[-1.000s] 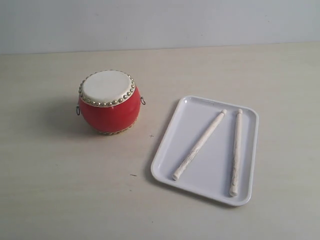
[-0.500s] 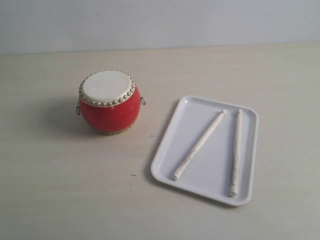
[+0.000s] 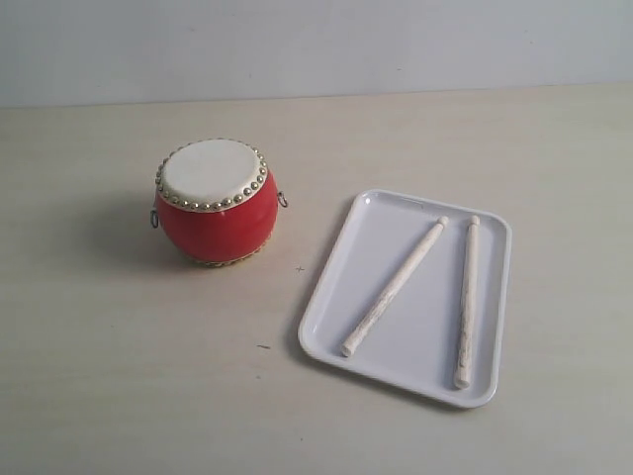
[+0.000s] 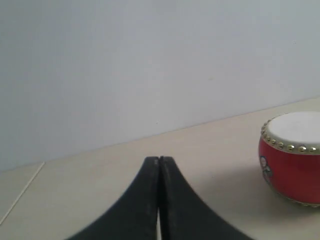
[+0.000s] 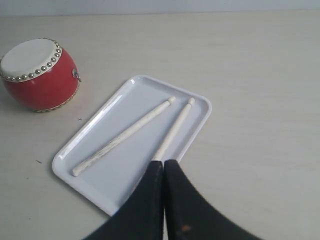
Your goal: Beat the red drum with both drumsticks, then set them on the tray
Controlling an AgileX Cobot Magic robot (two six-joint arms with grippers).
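Both drumsticks (image 3: 394, 288) are lying inside the tray (image 3: 427, 315), tips pointing toward twelve o'clock, so the put-down step is looking met; whether the beating is done, I cannot tell. The red drum (image 3: 215, 213) is standing on the counter (image 3: 148, 376) at ten o'clock of the tray. The left tool (image 4: 159, 165) and right tool (image 5: 164, 167) are sitting clenched, gripping nothing.

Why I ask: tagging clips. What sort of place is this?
Probably a robot test bench: pale wood-grain tabletop, blank whitish wall, with a red barrel drum and white rectangular plastic tray as props.
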